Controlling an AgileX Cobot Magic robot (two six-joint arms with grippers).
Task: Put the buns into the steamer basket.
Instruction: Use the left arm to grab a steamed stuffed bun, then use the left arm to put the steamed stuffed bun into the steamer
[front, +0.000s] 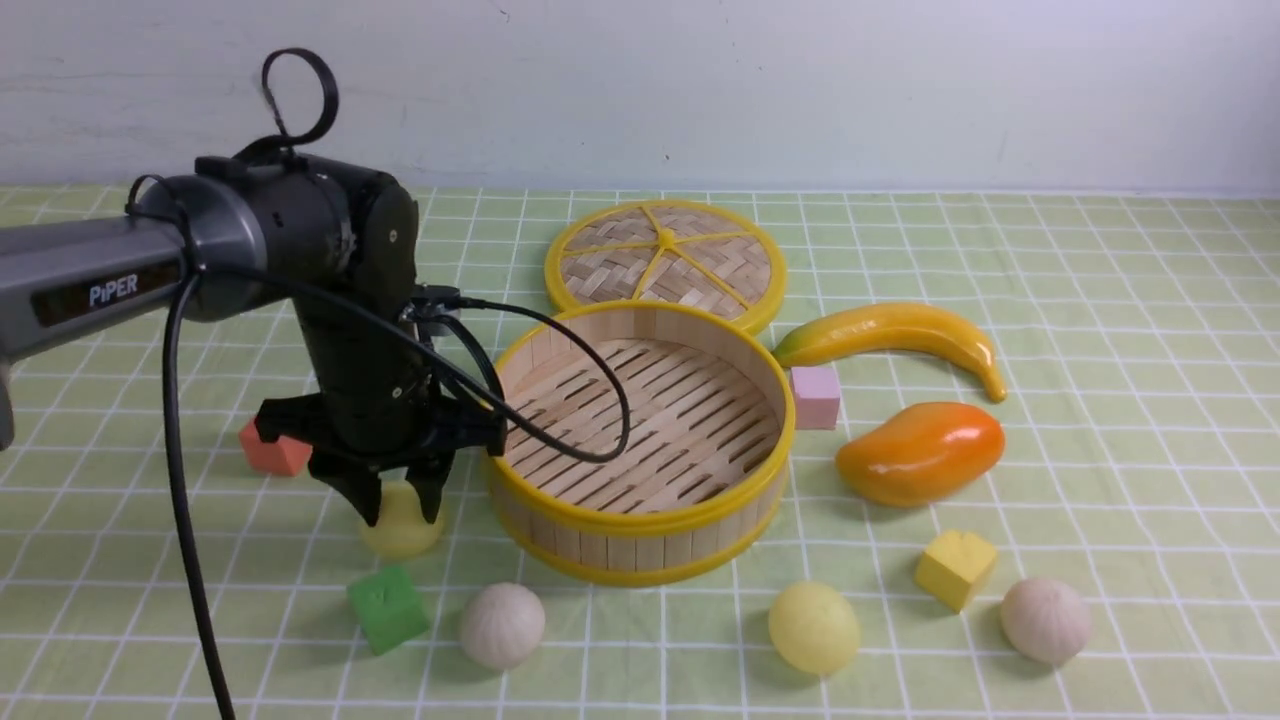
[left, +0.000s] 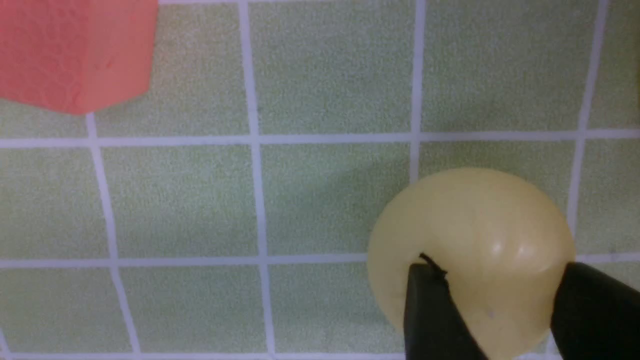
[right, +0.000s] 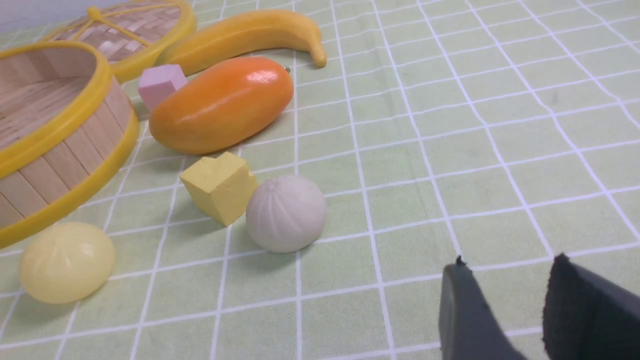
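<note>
Presently the left gripper (front: 402, 512) is reaching down just left of the steamer basket (front: 650, 522), jaws standing parted on either side of a pale yellow bun (front: 400, 535). That bun is sitting on the checked cloth (front: 1100, 330); I cannot tell whether the pads are pressing it. A red cube (front: 275, 452) is lying near, behind the arm. All four buns are lying outside the basket:
- an off-white bun (front: 502, 625) is sitting beside a green cube (front: 388, 607);
- a second yellow bun (front: 813, 628) is sitting in front of the basket;
- a second off-white bun (front: 1045, 620) is sitting near a yellow cube (front: 955, 568).

The right gripper (right: 510, 262) is hanging over bare cloth, fingers apart, gripping nothing.
</note>
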